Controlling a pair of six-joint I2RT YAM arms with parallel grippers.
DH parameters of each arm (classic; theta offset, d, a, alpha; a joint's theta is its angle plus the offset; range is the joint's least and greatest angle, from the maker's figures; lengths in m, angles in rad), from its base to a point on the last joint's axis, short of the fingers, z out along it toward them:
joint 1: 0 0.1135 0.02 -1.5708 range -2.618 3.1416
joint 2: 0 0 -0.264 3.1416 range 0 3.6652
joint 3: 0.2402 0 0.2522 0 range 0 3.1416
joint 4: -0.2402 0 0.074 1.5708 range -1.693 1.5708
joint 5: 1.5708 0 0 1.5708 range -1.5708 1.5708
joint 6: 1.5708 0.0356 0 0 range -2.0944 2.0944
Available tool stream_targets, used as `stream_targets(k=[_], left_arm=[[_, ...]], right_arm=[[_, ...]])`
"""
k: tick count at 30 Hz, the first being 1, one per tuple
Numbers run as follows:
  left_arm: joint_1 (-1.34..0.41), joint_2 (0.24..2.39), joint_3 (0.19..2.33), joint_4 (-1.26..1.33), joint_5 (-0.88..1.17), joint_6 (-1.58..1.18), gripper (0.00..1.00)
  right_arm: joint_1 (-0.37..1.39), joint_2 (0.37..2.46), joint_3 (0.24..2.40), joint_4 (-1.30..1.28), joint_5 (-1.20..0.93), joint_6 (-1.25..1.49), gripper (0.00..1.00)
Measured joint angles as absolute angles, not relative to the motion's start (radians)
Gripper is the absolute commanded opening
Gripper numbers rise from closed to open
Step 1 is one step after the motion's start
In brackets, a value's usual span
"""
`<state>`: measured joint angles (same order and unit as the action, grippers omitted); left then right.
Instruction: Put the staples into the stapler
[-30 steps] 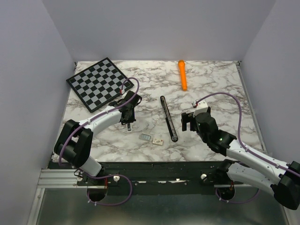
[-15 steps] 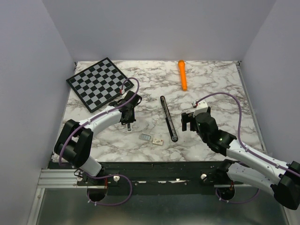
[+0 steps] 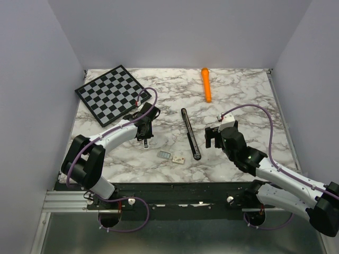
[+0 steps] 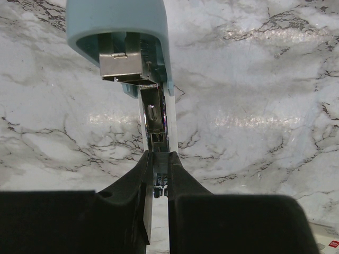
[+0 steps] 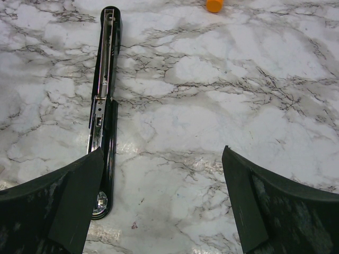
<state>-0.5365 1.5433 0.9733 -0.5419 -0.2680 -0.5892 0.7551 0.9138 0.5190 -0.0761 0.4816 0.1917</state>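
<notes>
Marble table (image 3: 249, 100) bears stapler (image 3: 190, 133) left of right gripper (image 3: 214, 142), jaws spread.

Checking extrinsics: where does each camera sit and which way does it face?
Top external: above and behind the bases, looking down on the table; both arms, left pincer, right pincer show.
Left wrist: aimed down at marble; fingers pinch a metal strip under a pale blue cap.
Right wrist: aimed down and forward; open fingers in bottom corners, stapler at left.
Shared: top and right wrist both see stapler, orange marker.

Two staplers (image 3: 190, 133), one chessboard (image 3: 110, 94), one marker (image 3: 206, 84), one box (image 3: 164, 154).
</notes>
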Motion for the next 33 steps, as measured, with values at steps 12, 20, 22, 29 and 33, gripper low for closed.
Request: stream_targets(k=[12,20,22,29,33], left_arm=[[-0.537,1.543,0.973,-0.549,-0.268,-0.593,0.0],[-0.537,1.543,0.973,-0.551,-0.268,-0.595,0.0],[-0.537,1.543,0.972,-0.551,-0.268,-0.595,0.0],[-0.537,1.543,0.957,-0.547,-0.268,-0.595,0.0],[-0.537,1.543,0.956,-0.547,-0.267,-0.596,0.0]], right_arm=[[0.755,0.914,0.519,-0.076,0.481,0.191,1.0],[0.755,0.913,0.519,-0.076,0.481,0.191,1.0],[0.755,0.913,0.519,-0.076,0.481,0.191,1.0],[0.755,0.913,0.519,-0.076,0.481,0.191,1.0],[0.755,0.913,0.519,-0.076,0.481,0.191,1.0]])
